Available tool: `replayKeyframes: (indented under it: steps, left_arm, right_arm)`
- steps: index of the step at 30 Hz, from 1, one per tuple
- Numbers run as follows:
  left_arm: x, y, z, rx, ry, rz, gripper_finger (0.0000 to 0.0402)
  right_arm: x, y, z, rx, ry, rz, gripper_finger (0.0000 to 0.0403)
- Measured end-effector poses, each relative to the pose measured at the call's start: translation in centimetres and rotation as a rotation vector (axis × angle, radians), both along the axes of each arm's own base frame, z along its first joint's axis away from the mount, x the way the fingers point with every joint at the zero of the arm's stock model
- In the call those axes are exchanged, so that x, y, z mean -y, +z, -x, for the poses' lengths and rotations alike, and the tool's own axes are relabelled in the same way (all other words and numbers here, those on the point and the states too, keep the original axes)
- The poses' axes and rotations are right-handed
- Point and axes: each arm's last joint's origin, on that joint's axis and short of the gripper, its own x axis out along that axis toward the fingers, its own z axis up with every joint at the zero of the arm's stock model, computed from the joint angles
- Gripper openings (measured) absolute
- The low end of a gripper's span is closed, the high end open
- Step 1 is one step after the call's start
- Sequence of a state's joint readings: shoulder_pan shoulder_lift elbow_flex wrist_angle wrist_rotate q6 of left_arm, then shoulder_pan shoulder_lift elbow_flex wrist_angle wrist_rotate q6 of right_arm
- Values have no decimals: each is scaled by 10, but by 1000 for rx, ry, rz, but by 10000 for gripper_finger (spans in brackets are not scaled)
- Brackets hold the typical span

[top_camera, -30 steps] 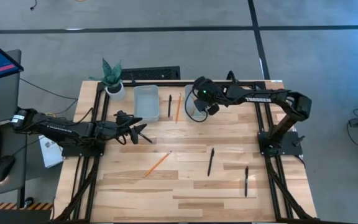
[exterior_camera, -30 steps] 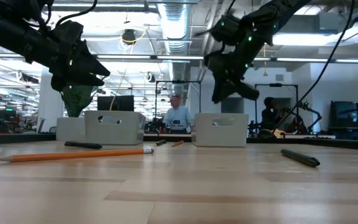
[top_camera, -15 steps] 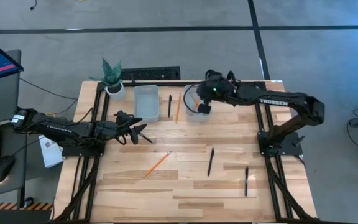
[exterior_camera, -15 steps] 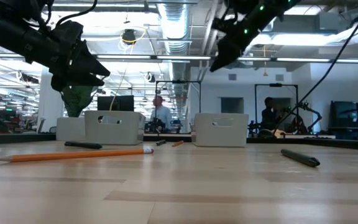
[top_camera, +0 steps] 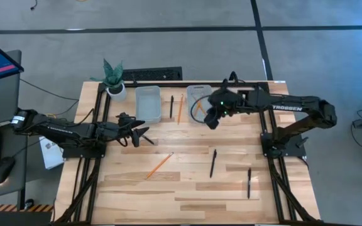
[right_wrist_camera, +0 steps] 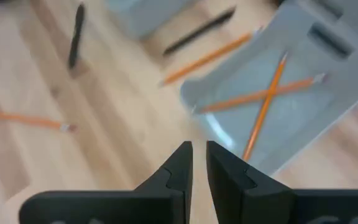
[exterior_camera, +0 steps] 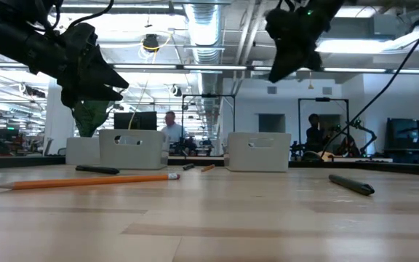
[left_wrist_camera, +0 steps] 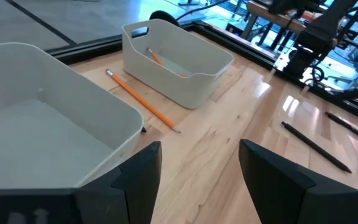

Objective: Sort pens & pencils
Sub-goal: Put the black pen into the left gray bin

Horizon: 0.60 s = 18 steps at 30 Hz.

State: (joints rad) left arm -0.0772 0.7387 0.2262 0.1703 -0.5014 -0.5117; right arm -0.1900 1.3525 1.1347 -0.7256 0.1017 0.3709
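Note:
Two pale bins stand near the table's far edge: a left bin [top_camera: 148, 103] and a right bin [top_camera: 198, 100] in which two crossed orange pencils [right_wrist_camera: 269, 96] lie. Between the bins lie a black pen [top_camera: 171, 107] and a pencil [top_camera: 180, 108]. Another pencil [top_camera: 160, 164] lies mid-table, with two pens [top_camera: 213, 162] [top_camera: 249, 182] nearer the right. My right gripper [top_camera: 211, 119] hovers high by the right bin's near right corner, fingers [right_wrist_camera: 197, 155] nearly together and empty. My left gripper [top_camera: 140, 134] waits, open [left_wrist_camera: 201, 162], near the left bin.
A potted plant [top_camera: 113, 75] and a dark keyboard [top_camera: 153, 75] sit at the far edge behind the bins. Bare wood lies along the near edge [top_camera: 187, 204]. In the low view, people show in the room beyond the table.
My right gripper has left its place over the right bin, moving toward the table's right and slightly nearer, and has risen higher above the table. The left arm has kept still. No pen or pencil on the table has moved.

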Motion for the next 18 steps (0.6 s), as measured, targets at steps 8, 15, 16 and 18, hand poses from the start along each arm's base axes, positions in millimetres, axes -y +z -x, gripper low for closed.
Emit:
replayKeyframes:
  steps: [8,15,16,18]
  left_arm:
    - [0,0,0,-7,-4,-14,206]
    - [0,0,0,-9,-5,-18,206]
    - [0,0,0,-10,-5,-18,206]
    - [0,0,0,-11,-5,-18,206]
  right_arm:
    - [-27,-6,-2,-32,-14,-97,68]
    - [-38,-6,-2,-24,-80,-166,68]
    - [-39,-6,-2,-22,-88,-172,68]
    - [-42,-6,-2,-19,-101,-177,70]
